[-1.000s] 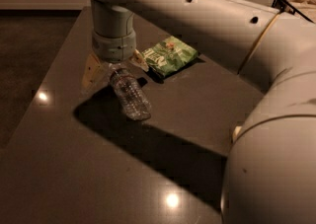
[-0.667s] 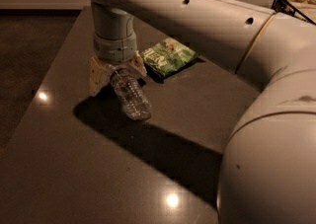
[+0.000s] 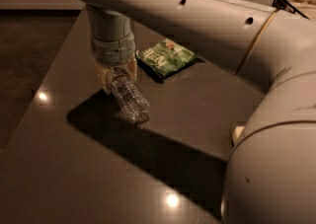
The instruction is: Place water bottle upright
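Observation:
The water bottle [image 3: 129, 97] is a small clear ribbed plastic bottle. It is tilted, its neck up between the fingers and its base low, close to the dark table [image 3: 74, 168]. My gripper [image 3: 118, 77] points down at the table's middle left and is closing on the bottle's upper end. The cap is hidden by the fingers. Whether the base touches the table I cannot tell.
A green snack bag [image 3: 165, 57] lies flat on the table just behind and right of the gripper. My white arm [image 3: 197, 16] spans the top and right of the view. The table's left edge [image 3: 47, 77] runs beside a dark floor.
The gripper has moved slightly lower. The bottle stands a little steeper than before, now being gripped.

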Controlling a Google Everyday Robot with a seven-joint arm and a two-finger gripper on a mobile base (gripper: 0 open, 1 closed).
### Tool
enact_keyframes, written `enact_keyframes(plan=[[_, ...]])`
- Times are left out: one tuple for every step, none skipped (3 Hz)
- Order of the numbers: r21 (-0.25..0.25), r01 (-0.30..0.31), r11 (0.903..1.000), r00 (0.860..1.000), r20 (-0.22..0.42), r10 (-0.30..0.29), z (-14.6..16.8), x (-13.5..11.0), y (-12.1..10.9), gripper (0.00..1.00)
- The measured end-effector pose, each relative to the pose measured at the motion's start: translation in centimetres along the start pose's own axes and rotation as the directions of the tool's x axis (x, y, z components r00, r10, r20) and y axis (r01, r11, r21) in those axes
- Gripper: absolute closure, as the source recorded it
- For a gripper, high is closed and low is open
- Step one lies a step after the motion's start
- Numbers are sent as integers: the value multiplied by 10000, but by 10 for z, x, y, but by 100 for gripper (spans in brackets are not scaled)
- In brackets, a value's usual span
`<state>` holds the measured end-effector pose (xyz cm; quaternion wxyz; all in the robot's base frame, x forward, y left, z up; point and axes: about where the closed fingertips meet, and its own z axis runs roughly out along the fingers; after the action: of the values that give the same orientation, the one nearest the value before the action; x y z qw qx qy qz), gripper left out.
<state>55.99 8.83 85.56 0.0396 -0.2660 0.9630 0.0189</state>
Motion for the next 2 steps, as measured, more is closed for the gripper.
enact_keyframes(plan=[[-442, 636, 9970, 9951, 780, -600, -24, 9, 10, 87], [-1142, 1675, 9792, 9645, 2246, -1388, -58, 19, 16, 100]])
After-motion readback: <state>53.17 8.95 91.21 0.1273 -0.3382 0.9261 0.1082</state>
